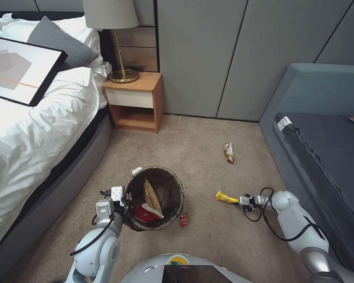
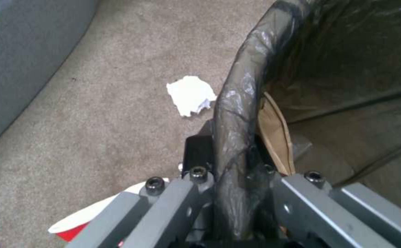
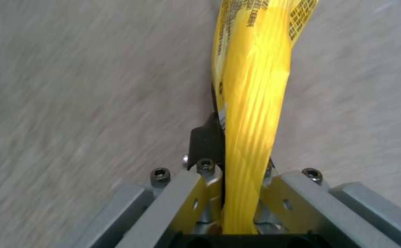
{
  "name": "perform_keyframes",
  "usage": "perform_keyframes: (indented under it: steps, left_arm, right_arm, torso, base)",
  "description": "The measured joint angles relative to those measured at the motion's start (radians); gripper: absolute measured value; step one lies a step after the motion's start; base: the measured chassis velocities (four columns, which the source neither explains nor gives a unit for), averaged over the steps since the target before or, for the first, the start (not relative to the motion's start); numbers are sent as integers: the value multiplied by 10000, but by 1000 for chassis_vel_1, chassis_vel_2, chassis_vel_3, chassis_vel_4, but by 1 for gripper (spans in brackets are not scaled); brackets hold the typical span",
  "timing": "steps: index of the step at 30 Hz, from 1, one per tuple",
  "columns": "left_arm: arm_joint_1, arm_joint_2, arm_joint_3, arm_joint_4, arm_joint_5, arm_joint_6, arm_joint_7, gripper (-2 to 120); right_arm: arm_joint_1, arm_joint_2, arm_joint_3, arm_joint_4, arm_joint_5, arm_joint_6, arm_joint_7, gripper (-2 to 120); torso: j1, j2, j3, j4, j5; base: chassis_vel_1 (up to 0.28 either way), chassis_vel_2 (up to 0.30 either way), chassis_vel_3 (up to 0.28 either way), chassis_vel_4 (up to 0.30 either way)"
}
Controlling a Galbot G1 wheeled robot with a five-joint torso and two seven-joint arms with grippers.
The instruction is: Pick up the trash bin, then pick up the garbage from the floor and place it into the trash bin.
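The trash bin [image 1: 155,198] with its dark liner hangs just in front of me, holding a tan paper tray and a red-and-white cup. My left gripper [image 1: 125,200] is shut on the bin's near-left rim [image 2: 237,137], the liner pinched between its jaws. To the right of the bin, my right gripper [image 1: 240,201] is shut on a yellow snack wrapper [image 1: 226,197] that sticks out toward the bin [image 3: 251,103]. More garbage lies on the carpet: a brown wrapper [image 1: 229,152], a small red wrapper [image 1: 183,219] by the bin, and a white tissue wad [image 2: 191,94].
A bed [image 1: 35,118] with a grey base runs along the left. A wooden nightstand [image 1: 135,102] with a lamp stands at the back wall. A grey sofa [image 1: 322,129] fills the right side. Beige carpet lies open between them.
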Motion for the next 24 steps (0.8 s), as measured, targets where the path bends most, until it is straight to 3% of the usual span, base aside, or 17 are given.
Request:
perform_keyframes:
  steps: [4,9,11,12,14,15,18,19,24]
  left_arm:
    - [-39,18,-32,144,-21,-9,0,3]
    - [-87,18,-18,232,-47,-12,1,3]
    - [-109,40,6,298,-62,-14,1,3]
    - [-109,40,6,298,-62,-14,1,3]
    - [-116,64,40,325,-77,-14,0,3]
    - [-116,64,40,325,-77,-14,0,3]
    - [-134,88,111,355,-104,-14,-5,3]
    - [-134,88,111,355,-104,-14,-5,3]
    - [-135,98,240,374,-220,14,-26,3]
  right_arm:
    - [-980,-96,96,1447,2273,1,381,0]
    - [-1837,-40,135,2684,3802,-32,772,0]
    - [-2671,88,71,3996,5575,-167,1207,0]
    - [-2671,88,71,3996,5575,-167,1207,0]
    - [-3345,215,-105,5197,7145,-349,1711,0]
    - [-3345,215,-105,5197,7145,-349,1711,0]
    - [-4175,569,-504,6978,8608,-642,2280,0]
    - [-4175,569,-504,6978,8608,-642,2280,0]
    - [-4599,929,-1394,9479,9030,-1141,2817,0]
  torso:
    - [0,0,-1,-3,-1]
    - [0,0,-1,-8,1]
    - [0,1,-1,-5,-4]
    - [0,1,-1,-5,-4]
    - [-1,1,-2,-3,-5]
    - [-1,1,-2,-3,-5]
    - [-1,1,-1,-4,3]
    - [-1,1,-1,-4,3]
    - [-1,2,-2,-2,-5]
  base:
    - [0,0,0,0]
    - [0,0,0,0]
    - [0,0,0,0]
    - [0,0,0,0]
    - [0,0,0,0]
    - [0,0,0,0]
    - [0,0,0,0]
    - [0,0,0,0]
    - [0,0,0,0]
